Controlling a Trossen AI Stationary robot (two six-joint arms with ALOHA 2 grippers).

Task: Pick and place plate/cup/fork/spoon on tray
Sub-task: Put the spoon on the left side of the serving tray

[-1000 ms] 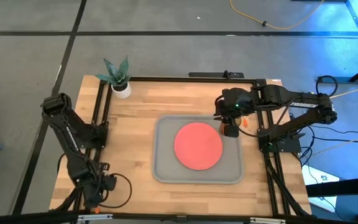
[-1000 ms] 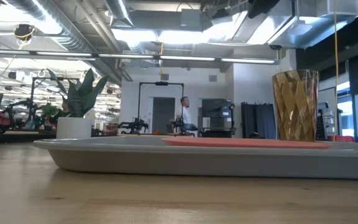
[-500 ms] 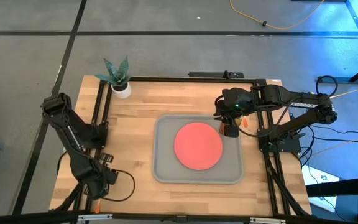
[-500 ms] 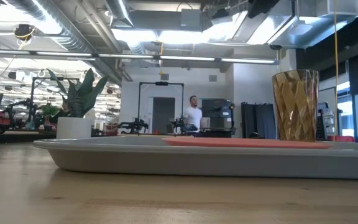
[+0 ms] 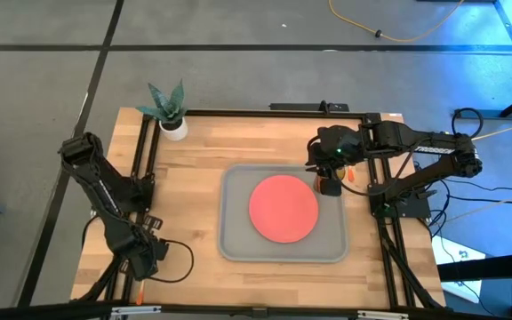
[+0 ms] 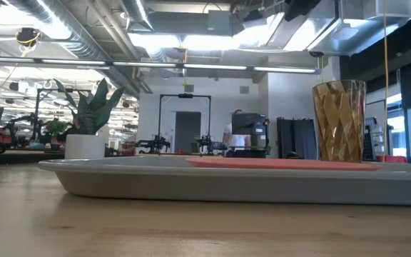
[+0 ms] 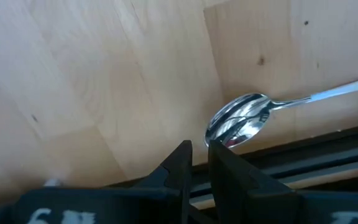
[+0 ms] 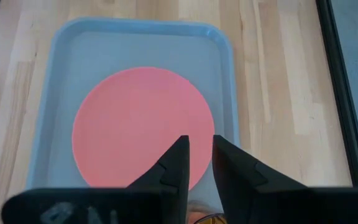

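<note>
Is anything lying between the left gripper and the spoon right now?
No. In the left wrist view the left gripper sits right beside the spoon, with only bare wooden table around the bowl.

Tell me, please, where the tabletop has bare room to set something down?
Bare wood lies between the potted plant and the tray, and all along the tray's left side. It is crowded at the tray's far right corner, where the right claw hangs over the cup.
</note>
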